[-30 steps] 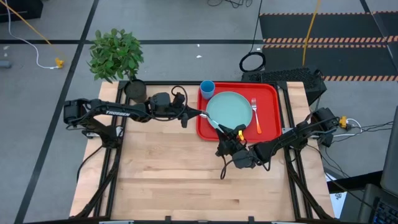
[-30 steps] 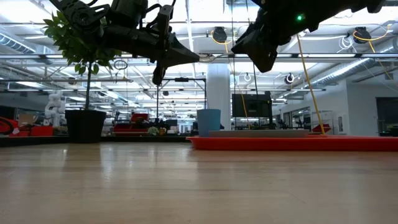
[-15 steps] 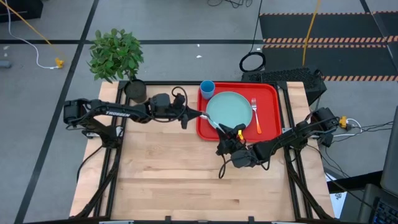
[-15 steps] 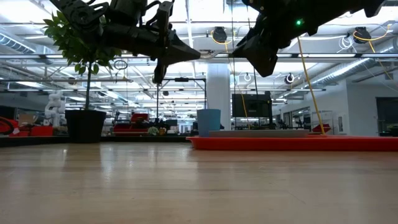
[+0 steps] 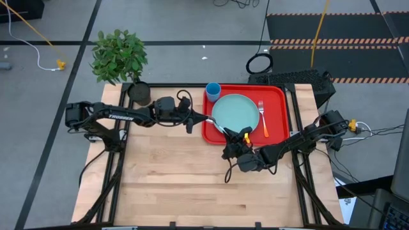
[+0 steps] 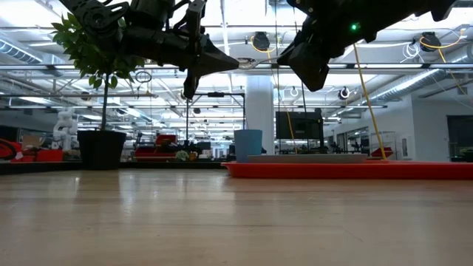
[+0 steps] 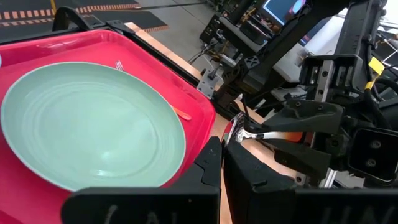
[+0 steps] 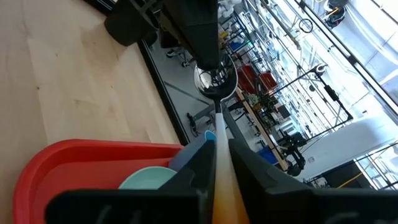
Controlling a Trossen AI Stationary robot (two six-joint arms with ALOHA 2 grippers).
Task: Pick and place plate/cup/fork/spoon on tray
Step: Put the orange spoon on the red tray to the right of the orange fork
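Note:
The spoon (image 5: 222, 127) hangs in the air over the red tray's near left corner (image 5: 208, 135), between my two grippers. My right gripper (image 5: 231, 138) is shut on its orange-ended handle. My left gripper (image 5: 208, 119) comes level from the table's left, with its fingers shut, and its tips stand at the spoon's bowl (image 7: 239, 134). The teal plate (image 5: 236, 110) lies in the tray. The blue cup (image 5: 213, 90) stands in the tray's far left corner. The fork (image 5: 262, 121) lies on the tray to the plate's right. My right gripper pinches the spoon's handle (image 8: 217, 121) between its two fingers, which lie along the handle. The orange end reaches back between the fingers. The spoon sticks out past the fingertips toward the table's left, roughly level and lifted clear. My left gripper's tips (image 7: 216, 148) stand at the bowl's rim; whether they touch it I cannot tell.
A potted plant (image 5: 138, 92) stands at the table's far left, behind my left arm. The bare wooden tabletop (image 5: 179, 179) stretches across the near half. The tray's raised rim (image 6: 347, 171) lies below both grippers.
My left gripper has held still. My right gripper and the spoon have hardly shifted.

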